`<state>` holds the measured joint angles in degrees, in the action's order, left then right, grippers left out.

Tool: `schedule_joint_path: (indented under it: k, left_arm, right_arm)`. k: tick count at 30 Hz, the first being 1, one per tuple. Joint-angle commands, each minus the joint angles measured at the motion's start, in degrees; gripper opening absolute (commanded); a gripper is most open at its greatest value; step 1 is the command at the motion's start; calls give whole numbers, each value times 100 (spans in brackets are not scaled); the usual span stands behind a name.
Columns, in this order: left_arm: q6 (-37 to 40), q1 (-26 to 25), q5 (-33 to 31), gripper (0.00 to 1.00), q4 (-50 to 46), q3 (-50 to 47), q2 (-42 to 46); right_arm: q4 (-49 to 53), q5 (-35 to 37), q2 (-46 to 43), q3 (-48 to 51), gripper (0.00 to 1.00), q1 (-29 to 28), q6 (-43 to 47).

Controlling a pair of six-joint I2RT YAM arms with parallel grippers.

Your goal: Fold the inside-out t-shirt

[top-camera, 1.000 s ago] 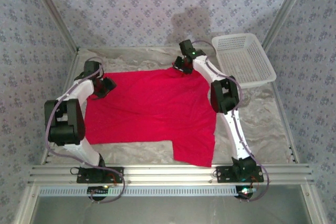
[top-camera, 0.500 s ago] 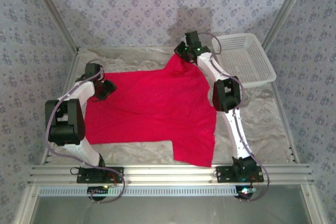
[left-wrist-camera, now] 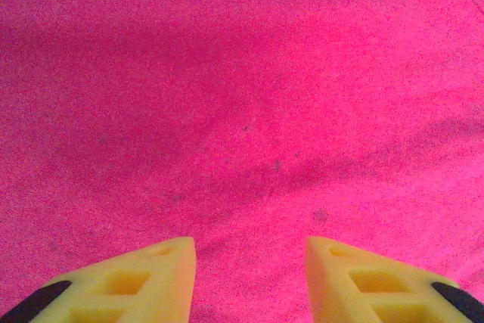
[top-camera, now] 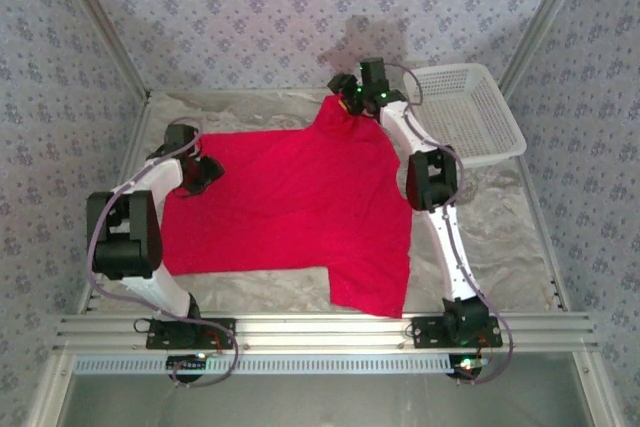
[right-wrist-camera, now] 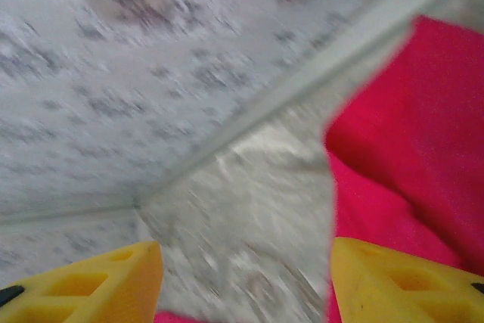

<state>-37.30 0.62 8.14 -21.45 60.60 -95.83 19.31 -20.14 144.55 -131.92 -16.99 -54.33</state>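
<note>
The red inside-out t-shirt [top-camera: 290, 207] lies spread flat across the table, one sleeve reaching toward the near edge [top-camera: 370, 287]. Its far right corner [top-camera: 333, 112] is pulled up into a peak at my right gripper [top-camera: 347, 97]. In the right wrist view that gripper [right-wrist-camera: 246, 277] has its yellow fingers wide apart, with red cloth [right-wrist-camera: 408, 156] draped against the right finger [right-wrist-camera: 401, 281] and bare table between them. My left gripper [top-camera: 205, 172] is at the shirt's far left corner. Its fingers stand apart close above flat red cloth [left-wrist-camera: 249, 111]; the left gripper [left-wrist-camera: 249, 262] holds nothing.
A white plastic mesh basket [top-camera: 462, 112] sits at the back right, just beside the right arm. Crinkled silver-grey table covering [top-camera: 500, 237] shows to the right of the shirt and along the back wall. Patterned walls close in the sides.
The right gripper has risen and moved toward the back wall, lifting the shirt's far right corner into a peak. The left gripper has barely shifted.
</note>
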Motion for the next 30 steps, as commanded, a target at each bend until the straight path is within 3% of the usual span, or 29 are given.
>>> schedule_joint_path:
  k: [1,6,14,23,30]
  left_arm:
    - [135,-6,125,43,-171,236,49]
    - [82,41,292,43,-211,810,-636]
    - [68,39,408,44,-300,1969,-1974]
    - [31,19,564,45,-692,3444,-3345]
    - [22,-94,562,45,-915,4667,-4067]
  right_arm:
    - [460,158,-1341,1163,60,-72,1245]
    - [222,225,-1692,2412,58,-117,1437]
    - [174,367,-1248,2653,56,-106,1262]
    - [1099,730,20,1299,55,226,1205]
    - [1899,1006,882,-437,55,584,1270]
